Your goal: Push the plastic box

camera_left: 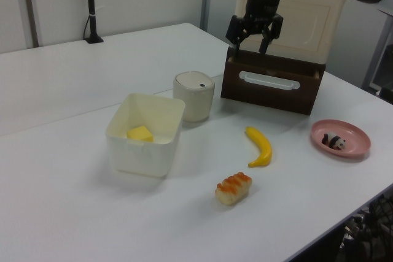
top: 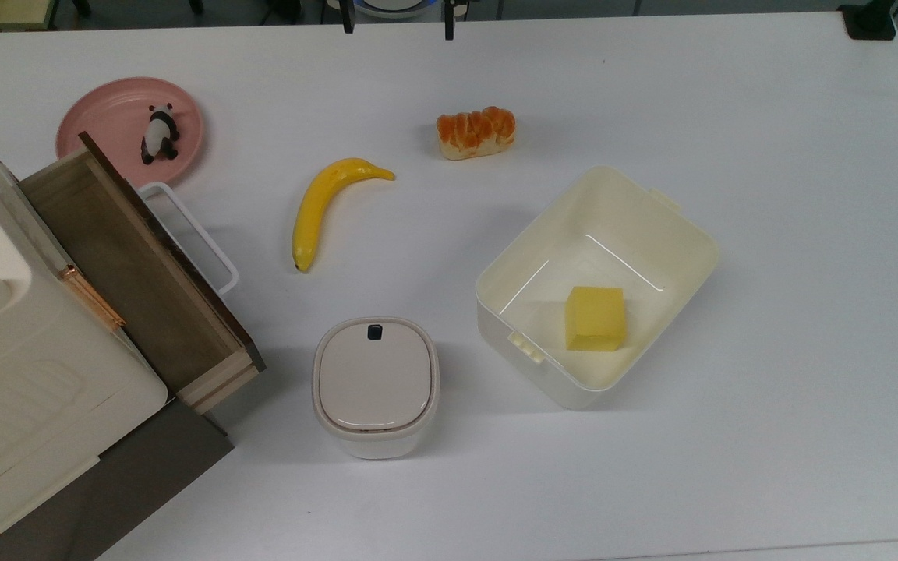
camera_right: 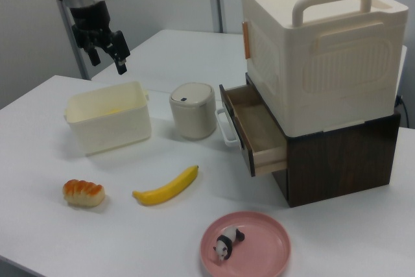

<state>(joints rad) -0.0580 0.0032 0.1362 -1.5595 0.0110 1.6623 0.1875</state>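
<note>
Cream-white and thin-walled, the plastic box (top: 655, 226) sits right of centre in the top view, turned at an angle on the white bench (top: 792, 436), with a yellow cube (top: 595, 318) lying inside near its lower wall. In the left view the plastic box is at centre left, and in the right view at centre left too. Just beside it, toward the top view's left, stands a small lidded bin (top: 375, 383) with a black button. A bread roll (top: 476, 132) lies above the box in the top view, a banana (top: 324, 206) further left, then a pink plate (top: 98, 117) carrying a panda figure (top: 159, 134). At the left edge of the top view a cabinet (top: 5, 374) has its wooden drawer (top: 133, 273) pulled out. The tool (camera_left: 255, 34) hangs high at upper right of the left view, well apart from the box, fingers spread and holding nothing.
</note>
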